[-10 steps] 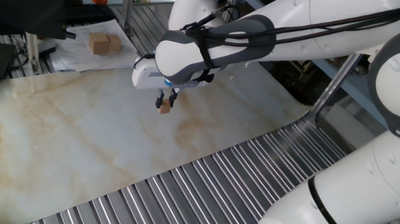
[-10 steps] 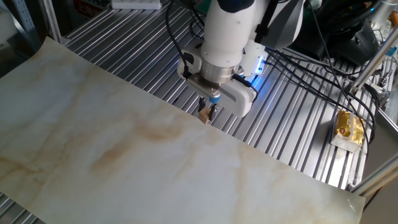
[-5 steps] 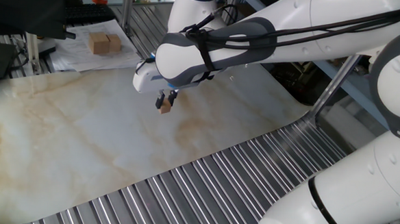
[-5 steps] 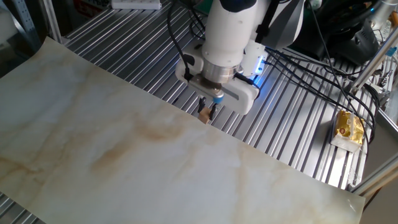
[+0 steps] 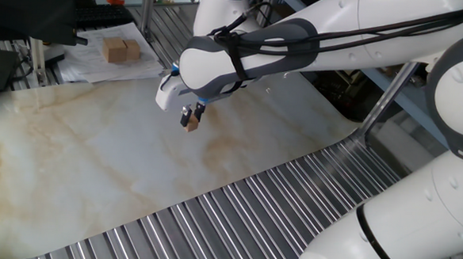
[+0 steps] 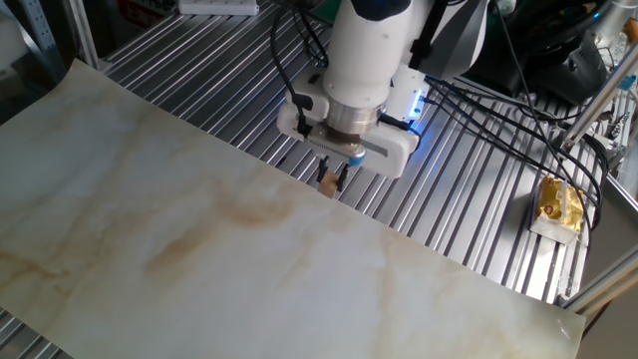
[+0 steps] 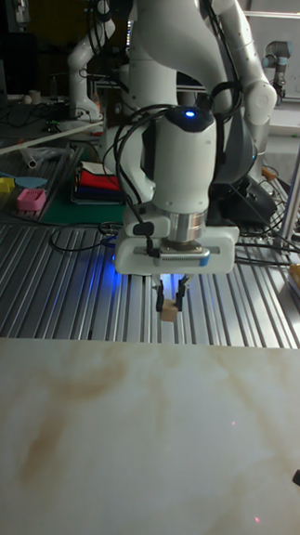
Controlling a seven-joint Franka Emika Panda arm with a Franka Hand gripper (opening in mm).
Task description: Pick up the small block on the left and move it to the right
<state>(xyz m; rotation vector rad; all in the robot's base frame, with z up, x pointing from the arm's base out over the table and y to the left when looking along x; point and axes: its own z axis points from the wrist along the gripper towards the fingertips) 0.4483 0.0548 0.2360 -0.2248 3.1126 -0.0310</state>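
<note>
My pincer point(image 5: 190, 121) is clamped on the small block point(image 5: 190, 127), one dark finger on each side of it, and the block hangs between my fingertips point(image 7: 158, 298) clear of the tabletop point(image 5: 95, 154). In the tall fixed view the block point(image 7: 171, 311) sits at the very bottom of my fingers, its lower face below their tips, with the ribbed metal surface point(image 7: 55, 299) behind it and the pale marbled sheet beginning just below. From one fixed view I hold the block above the marbled sheet, near a brownish stain point(image 5: 222, 149) in the pattern. From the other fixed view my pincer point(image 6: 330, 179) and the block point(image 6: 326, 183) appear close to the far edge of the sheet point(image 6: 199, 259), where it meets the metal slats point(image 6: 459, 229); whether the block is over the sheet or the slats I cannot tell from that side.

My wrist points straight down, and a blue light point(image 7: 187, 114) glows on my hand above the flange. Cables point(image 5: 316, 39) run along my forearm.

Well apart from me, at the back of one fixed view, a pair of larger tan blocks point(image 5: 121, 50) rests side by side on some white paper point(image 5: 92, 63). In the other fixed view a yellow packet point(image 6: 559, 206) lies on the slats far off to the side.
</note>
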